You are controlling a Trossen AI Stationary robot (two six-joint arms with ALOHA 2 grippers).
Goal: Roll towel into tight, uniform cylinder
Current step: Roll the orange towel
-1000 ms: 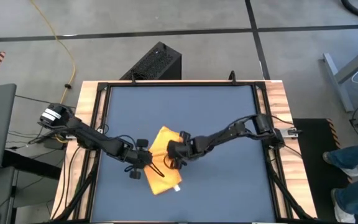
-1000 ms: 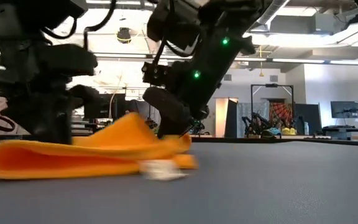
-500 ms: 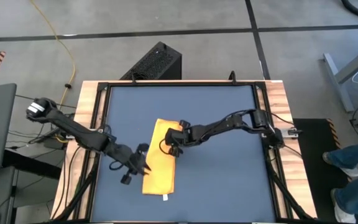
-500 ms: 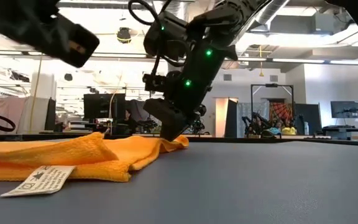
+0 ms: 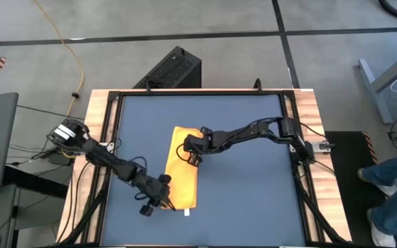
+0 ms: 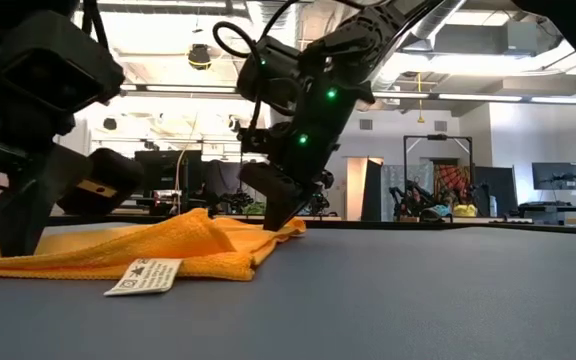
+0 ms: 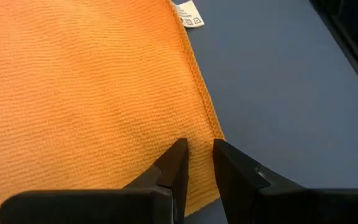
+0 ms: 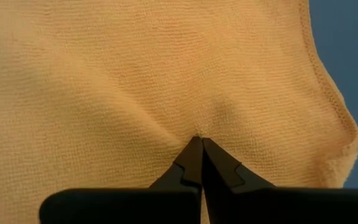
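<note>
The yellow towel (image 5: 183, 169) lies flat on the dark blue mat (image 5: 253, 193) as a long strip running from far to near, its white tag (image 5: 187, 212) at the near end. It also shows in the low view (image 6: 168, 250). My right gripper (image 5: 190, 153) is shut on the towel's far end. My left gripper (image 5: 163, 196) points down at the towel's near left corner. Its fingers (image 7: 178, 155) stand a narrow gap apart over the cloth just inside the edge (image 7: 211, 118). My right gripper pinches a small pucker of cloth (image 8: 197, 132) near the towel's far right corner between its shut fingertips. Creases run out from the tips. The fingers slant down from the table's right side, and the towel stays lying on the mat. My left gripper: I cannot tell whether its tips touch the cloth.
A black frame and a wooden border (image 5: 102, 124) run round the mat. A black box (image 5: 171, 69) stands on the floor beyond the far edge. A person's legs (image 5: 391, 186) show at the right. Bare mat lies right of the towel.
The towel, held up and lying askew a second ago, has been drawn out and now lies flat and straight, its tag end nearer the near edge. My left gripper rose, then came down at the near left corner. My right gripper went a little toward the far edge.
</note>
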